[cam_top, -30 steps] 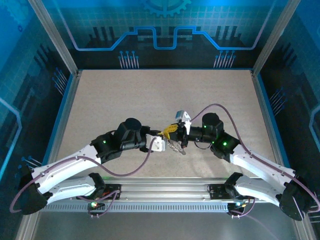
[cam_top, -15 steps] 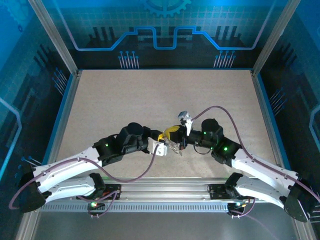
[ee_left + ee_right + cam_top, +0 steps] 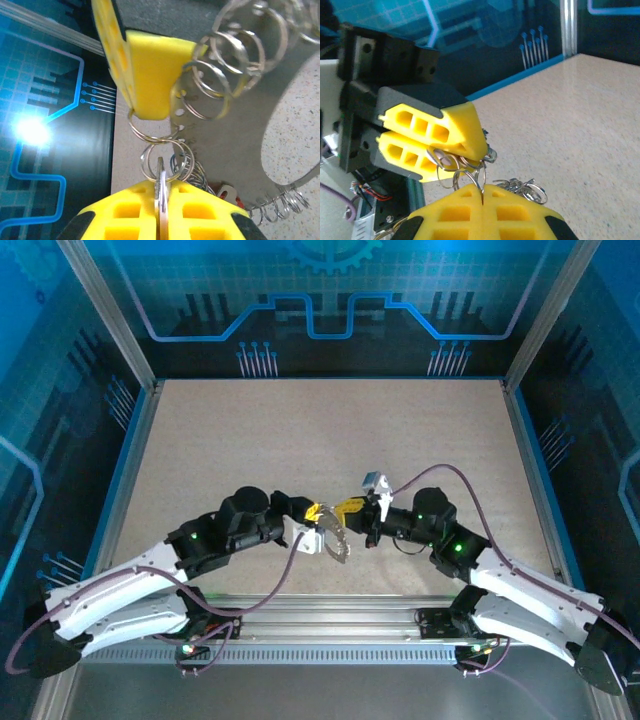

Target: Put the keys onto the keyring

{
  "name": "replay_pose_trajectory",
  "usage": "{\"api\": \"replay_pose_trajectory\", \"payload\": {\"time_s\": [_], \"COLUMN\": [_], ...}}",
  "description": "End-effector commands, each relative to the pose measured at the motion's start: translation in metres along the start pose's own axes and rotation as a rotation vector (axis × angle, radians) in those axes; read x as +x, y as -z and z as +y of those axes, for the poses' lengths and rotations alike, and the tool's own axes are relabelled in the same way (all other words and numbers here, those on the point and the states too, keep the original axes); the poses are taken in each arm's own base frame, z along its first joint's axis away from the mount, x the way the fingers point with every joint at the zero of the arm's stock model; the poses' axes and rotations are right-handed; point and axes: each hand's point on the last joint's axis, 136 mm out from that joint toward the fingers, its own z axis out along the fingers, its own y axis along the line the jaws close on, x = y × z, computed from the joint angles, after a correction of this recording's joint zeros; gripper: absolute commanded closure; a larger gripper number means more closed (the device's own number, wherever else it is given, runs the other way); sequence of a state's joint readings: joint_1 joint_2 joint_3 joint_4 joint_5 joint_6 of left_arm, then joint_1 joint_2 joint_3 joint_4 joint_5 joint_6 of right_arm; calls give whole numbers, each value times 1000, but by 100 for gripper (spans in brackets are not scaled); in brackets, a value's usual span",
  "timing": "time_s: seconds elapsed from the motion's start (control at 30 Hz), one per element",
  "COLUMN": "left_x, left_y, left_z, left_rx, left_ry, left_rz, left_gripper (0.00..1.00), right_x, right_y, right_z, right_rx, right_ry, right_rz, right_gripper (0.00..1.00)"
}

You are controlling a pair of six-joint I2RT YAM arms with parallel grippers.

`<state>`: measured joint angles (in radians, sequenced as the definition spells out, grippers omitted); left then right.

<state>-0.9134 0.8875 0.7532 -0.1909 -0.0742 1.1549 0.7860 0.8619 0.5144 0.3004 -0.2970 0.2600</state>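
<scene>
So here's where we're at: both claws meet nose to nose well above the table, around 6 o'clock from its middle. The left gripper comes in from 9 and the right gripper from 3. Both are clamped nearly shut. In its own wrist view the left gripper pinches a thin metal piece seen edge-on, and we honestly can't tell if that's a key blade or a ring. The right gripper is nipped onto one of the small split rings. The keyring, a grey curved band strung with those rings, hangs between and under the two, toward 6 o'clock. A speck of red by it may be a key head. Our worry is that the grips are tiny. Smooth wire in foam pads could twist or slide out if either arm pulls sideways, and the whole bunch would drop. The rings are also bunched and overlapping, so threading the wrong loop looks easy. The yellow fingertips sit almost touching, so there's little room to turn, and the purple cable loops close behind the right wrist.
</scene>
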Motion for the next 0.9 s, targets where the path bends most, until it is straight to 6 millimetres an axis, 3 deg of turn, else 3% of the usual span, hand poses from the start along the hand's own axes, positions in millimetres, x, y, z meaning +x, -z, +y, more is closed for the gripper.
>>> {"api": "replay_pose_trajectory", "payload": {"time_s": [0.0,0.13,0.27,0.43,0.87], "left_x": [1,-5,-10,-14,-29], "left_y": [19,23,23,23,30], "left_z": [-2,5,9,9,-2], "left_rx": [67,76,83,106,220], "left_ry": [-31,-30,-34,-37,-52], "left_rz": [-2,-22,-40,-62,-132], "left_gripper": [100,100,100,100,100], "right_x": [-16,-11,-7,3,11], "right_y": [4,3,7,9,13], "right_z": [-11,0,8,20,39], "right_rx": [33,-26,-59,-137,-364], "right_ry": [60,108,189,290,805], "right_rz": [-83,-68,-35,46,219], "right_gripper": [100,97,85,80,69]}}
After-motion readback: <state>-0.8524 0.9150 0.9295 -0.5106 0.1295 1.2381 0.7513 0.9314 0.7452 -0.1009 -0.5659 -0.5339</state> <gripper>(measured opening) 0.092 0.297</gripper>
